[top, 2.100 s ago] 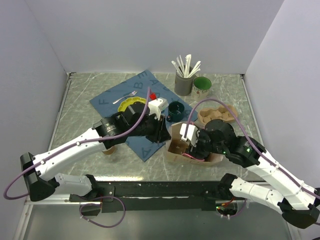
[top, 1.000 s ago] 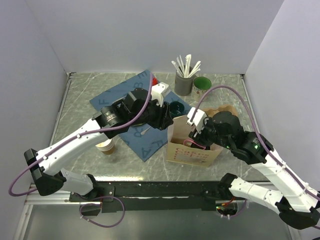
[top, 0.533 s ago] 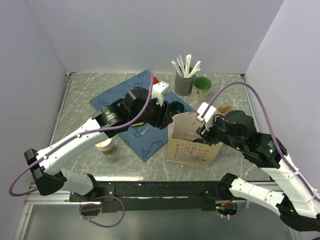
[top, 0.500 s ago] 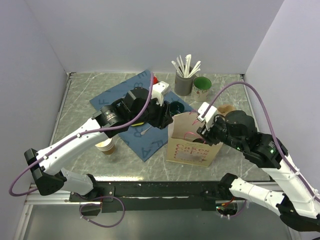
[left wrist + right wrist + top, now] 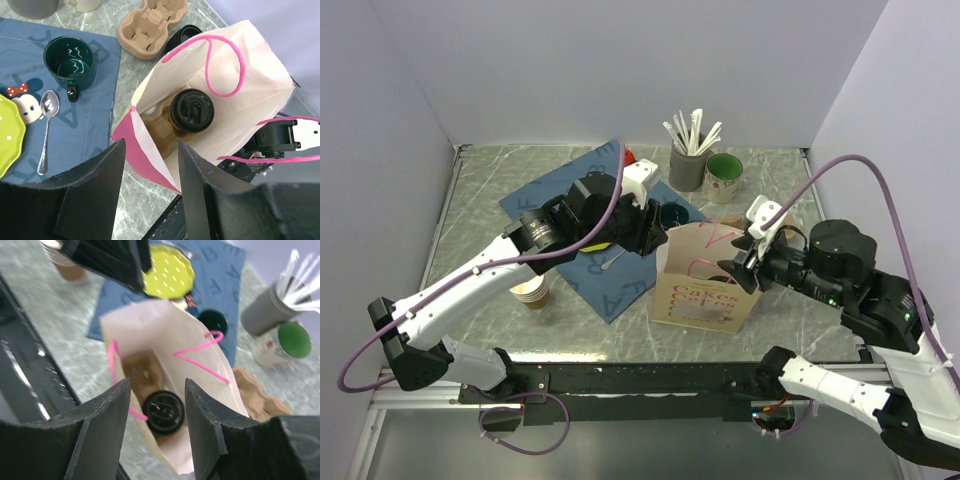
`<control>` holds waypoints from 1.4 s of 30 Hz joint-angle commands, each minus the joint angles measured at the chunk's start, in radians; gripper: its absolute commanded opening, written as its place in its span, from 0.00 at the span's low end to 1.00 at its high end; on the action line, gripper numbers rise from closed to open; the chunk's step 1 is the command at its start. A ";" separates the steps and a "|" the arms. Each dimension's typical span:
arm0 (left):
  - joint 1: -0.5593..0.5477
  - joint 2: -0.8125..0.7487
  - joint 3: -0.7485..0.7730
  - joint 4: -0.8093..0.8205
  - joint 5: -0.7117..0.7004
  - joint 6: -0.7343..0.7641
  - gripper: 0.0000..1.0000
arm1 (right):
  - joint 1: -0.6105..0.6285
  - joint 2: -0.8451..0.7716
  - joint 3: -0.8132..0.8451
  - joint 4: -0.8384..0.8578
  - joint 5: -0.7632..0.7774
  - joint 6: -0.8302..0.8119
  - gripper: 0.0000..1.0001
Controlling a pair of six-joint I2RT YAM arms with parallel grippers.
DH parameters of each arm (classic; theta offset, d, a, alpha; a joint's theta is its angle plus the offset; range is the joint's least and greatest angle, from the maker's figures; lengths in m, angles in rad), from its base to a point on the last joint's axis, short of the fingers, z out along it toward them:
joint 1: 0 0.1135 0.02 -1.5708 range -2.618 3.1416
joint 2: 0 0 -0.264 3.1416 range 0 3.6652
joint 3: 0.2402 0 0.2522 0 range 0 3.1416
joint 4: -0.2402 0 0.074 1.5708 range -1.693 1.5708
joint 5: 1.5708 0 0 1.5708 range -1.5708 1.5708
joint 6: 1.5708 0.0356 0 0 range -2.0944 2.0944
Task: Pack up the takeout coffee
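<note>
The takeout coffee (image 5: pixel 192 110), a brown cup with a black lid (image 5: pixel 164 412), stands inside the upright paper bag (image 5: pixel 700 300) in a brown cup carrier. The bag's mouth is open and its pink handles hang loose. My left gripper (image 5: pixel 151 147) hovers open over the bag's left rim (image 5: pixel 150 150), holding nothing; in the top view it (image 5: pixel 648 240) is just left of the bag. My right gripper (image 5: pixel 157 385) is open above the bag's right side (image 5: pixel 740 272), with the lid showing far below between its fingers.
A dark green mug (image 5: pixel 68 62), a spoon (image 5: pixel 46 130) and a yellow plate (image 5: pixel 167 275) lie on the blue mat (image 5: pixel 545 195). An empty cup carrier (image 5: pixel 152 22) lies behind the bag. A grey cutlery holder (image 5: pixel 687 168), a white mug (image 5: pixel 724 172) and stacked paper cups (image 5: pixel 531 290) stand nearby.
The bag went from lying on its side to standing upright. My right gripper has risen and drawn back to the right, away from the bag's mouth. The left arm has moved up and sideways a little.
</note>
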 commanded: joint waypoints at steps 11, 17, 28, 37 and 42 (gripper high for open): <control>0.003 -0.214 -0.119 0.140 -0.049 0.066 0.97 | -0.183 0.575 0.509 0.132 0.406 0.259 0.59; 0.003 -0.207 -0.095 0.039 -0.098 0.020 0.97 | -0.339 0.965 0.865 0.080 0.393 0.342 0.61; 0.003 -0.253 -0.126 -0.049 -0.198 -0.123 0.97 | -0.524 1.164 0.787 0.334 0.249 0.500 0.60; 0.003 -0.323 -0.196 -0.032 -0.195 -0.155 0.97 | -0.591 1.306 0.817 0.425 0.237 0.496 0.45; 0.005 -0.306 -0.192 -0.034 -0.193 -0.175 0.97 | -0.620 1.355 0.810 0.485 0.169 0.513 0.45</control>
